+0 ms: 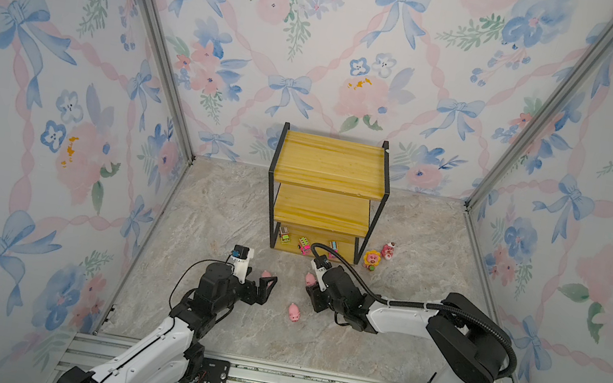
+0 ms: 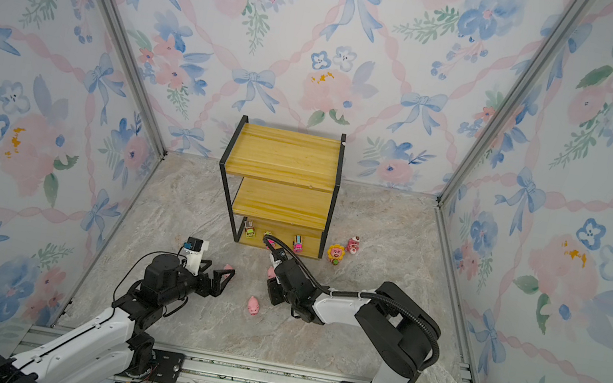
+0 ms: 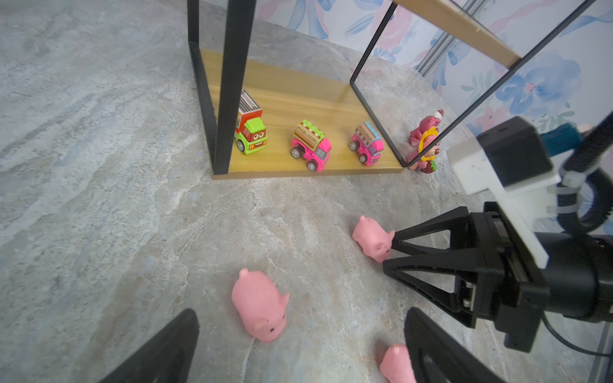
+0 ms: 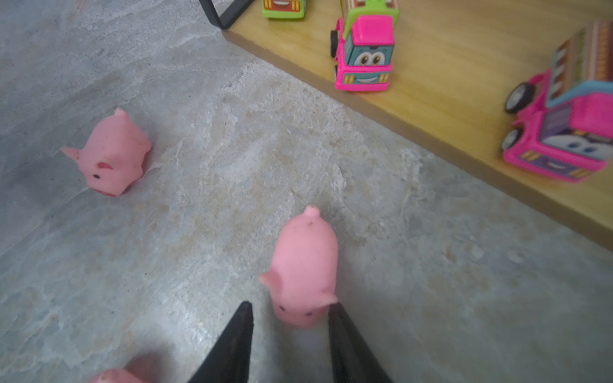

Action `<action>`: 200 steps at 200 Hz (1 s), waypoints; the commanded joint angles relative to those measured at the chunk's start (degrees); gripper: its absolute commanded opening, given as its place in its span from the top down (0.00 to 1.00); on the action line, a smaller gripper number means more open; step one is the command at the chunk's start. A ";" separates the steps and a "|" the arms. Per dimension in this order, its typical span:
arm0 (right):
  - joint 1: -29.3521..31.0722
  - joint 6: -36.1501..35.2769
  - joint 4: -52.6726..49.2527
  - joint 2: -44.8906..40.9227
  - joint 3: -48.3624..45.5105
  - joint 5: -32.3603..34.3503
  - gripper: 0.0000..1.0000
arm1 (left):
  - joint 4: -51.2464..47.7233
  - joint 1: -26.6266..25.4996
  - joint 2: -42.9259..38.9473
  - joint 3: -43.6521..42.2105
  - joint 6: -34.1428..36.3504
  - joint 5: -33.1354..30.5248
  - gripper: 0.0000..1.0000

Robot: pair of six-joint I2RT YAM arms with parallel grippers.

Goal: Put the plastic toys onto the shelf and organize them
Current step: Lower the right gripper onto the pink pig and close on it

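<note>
Left gripper (image 1: 266, 290): spread wide, holding nothing, low over the table (image 1: 210, 201). We see the left pig (image 1: 265, 274) just past its far finger in both top views. The left wrist view shows that pig ahead of the open jaws, untouched.

Right gripper (image 4: 290, 306): narrow gap, reaching across toward the middle. Its tips straddle the head of the right pig (image 4: 303, 265). One finger (image 4: 345, 345) touches the pig's ear, and we see a clear gap at the opposite finger, so there's no clamp. The pig is down on the table, face to the gripper, tail toward the shelf (image 1: 332, 163).

Front pig (image 1: 293, 312): on the table between the two grippers, nearer the arm bases, touched by neither. In the left wrist view the left gripper's finger hides part of it.

Trucks: all three are on the shelf's bottom board, in a row near its front edge and apart from each other. They are the green truck (image 3: 251, 131), mid truck (image 3: 311, 144) and right truck (image 3: 366, 142). In a top view the right arm's cable (image 2: 279, 243) covers most of the mid truck.

Bears: both are upright on the table, just right of the shelf's front right leg. The sunflower bear (image 1: 371, 259) is nearer us. The other bear (image 1: 388, 250) is just behind it and further right. We can't tell whether they touch.
</note>
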 commanded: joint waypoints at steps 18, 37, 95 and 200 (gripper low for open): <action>0.54 1.21 5.63 2.17 -1.57 1.87 0.60 | 0.95 -0.20 0.20 0.45 1.41 0.68 0.02; 0.69 1.27 7.39 2.44 -2.74 2.29 0.60 | 1.01 -0.29 0.40 0.47 1.41 0.77 0.02; 1.38 1.10 17.76 5.60 -8.11 3.89 0.61 | 0.97 -0.39 0.17 0.39 1.41 0.51 0.02; 2.65 1.29 24.08 11.32 -8.66 5.81 0.64 | 0.99 -0.48 0.20 0.38 1.33 0.24 0.02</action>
